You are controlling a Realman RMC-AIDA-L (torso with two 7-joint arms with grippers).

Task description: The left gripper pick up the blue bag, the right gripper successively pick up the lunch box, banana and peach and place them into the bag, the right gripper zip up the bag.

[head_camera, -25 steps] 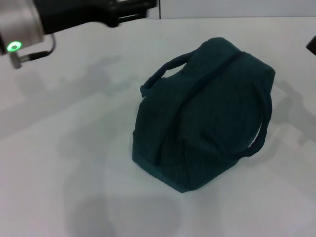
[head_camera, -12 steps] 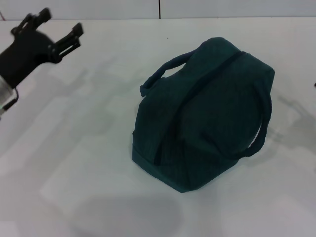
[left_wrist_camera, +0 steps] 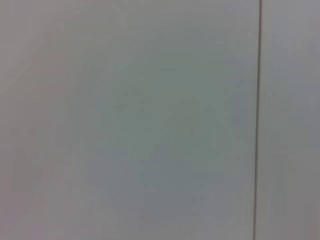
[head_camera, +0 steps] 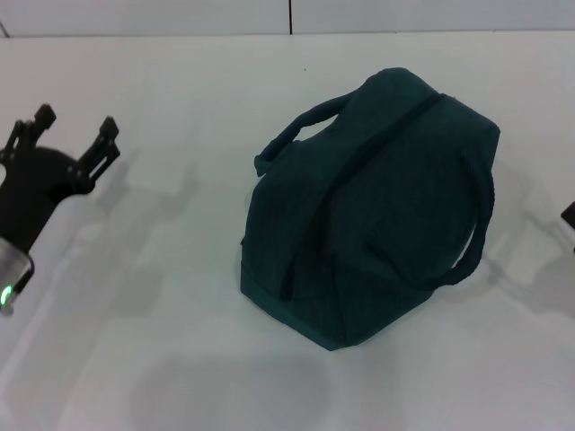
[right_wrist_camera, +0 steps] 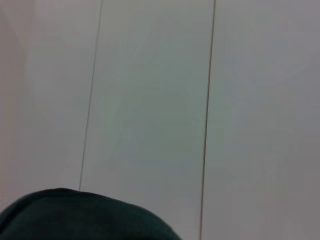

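Observation:
The blue bag (head_camera: 377,215) sits on the white table, dark teal, zipped shut, with a loop handle on each side. Its top edge also shows in the right wrist view (right_wrist_camera: 75,215). My left gripper (head_camera: 74,127) hovers well to the bag's left, open, with nothing between its fingers. Only a small black tip of my right gripper (head_camera: 568,214) shows at the right edge, just beyond the bag's near handle. The lunch box, banana and peach are out of view.
The white table (head_camera: 162,359) spreads around the bag. A pale wall with a dark vertical seam (head_camera: 290,16) stands behind the table; the left wrist view shows only that wall (left_wrist_camera: 150,120).
My left arm has swung down from the top left corner to the left edge, its open gripper now lower and nearer. The right gripper's tip has dropped along the right edge. The bag has not moved.

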